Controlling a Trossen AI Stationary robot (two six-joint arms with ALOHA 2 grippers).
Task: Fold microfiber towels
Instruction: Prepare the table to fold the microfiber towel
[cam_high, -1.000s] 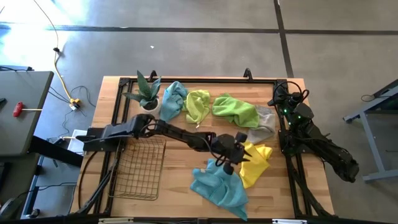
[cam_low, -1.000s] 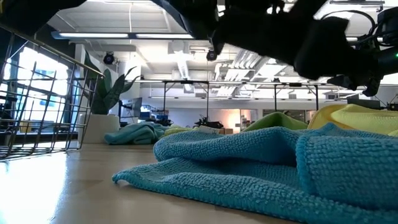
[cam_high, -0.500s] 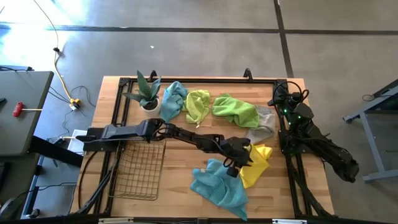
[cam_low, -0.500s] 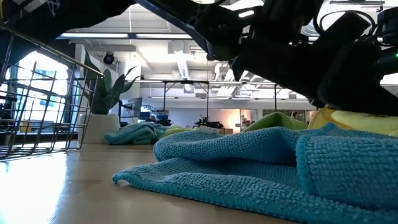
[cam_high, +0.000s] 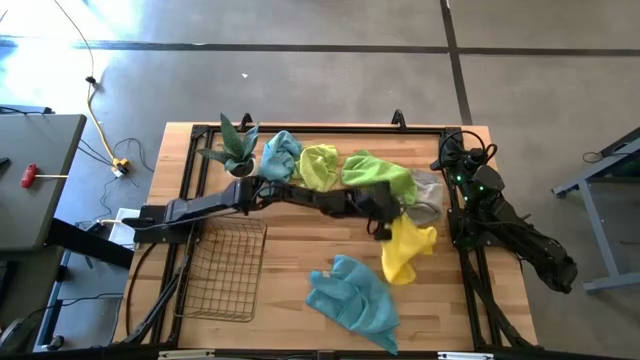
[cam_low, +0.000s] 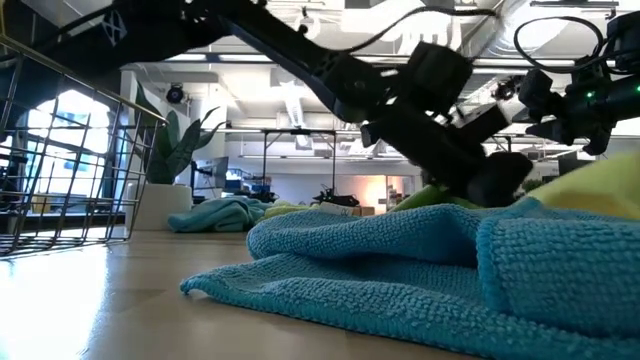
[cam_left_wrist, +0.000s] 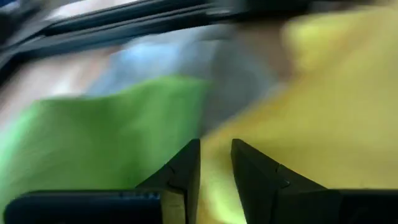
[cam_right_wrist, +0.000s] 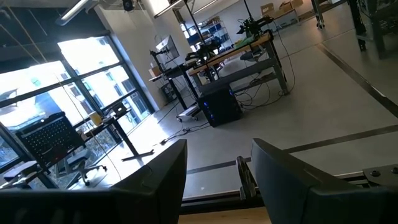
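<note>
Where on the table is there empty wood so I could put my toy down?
Bare wood shows between the wire basket and the teal towel, and in the middle strip under the left arm. The back edge is crowded: plant, a second teal towel, two green towels, a grey one. The left tool holds the yellow towel.

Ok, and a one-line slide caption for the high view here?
Left gripper lifts the yellow towel by one corner beside the teal towel; right arm waits at the table's right edge.
</note>
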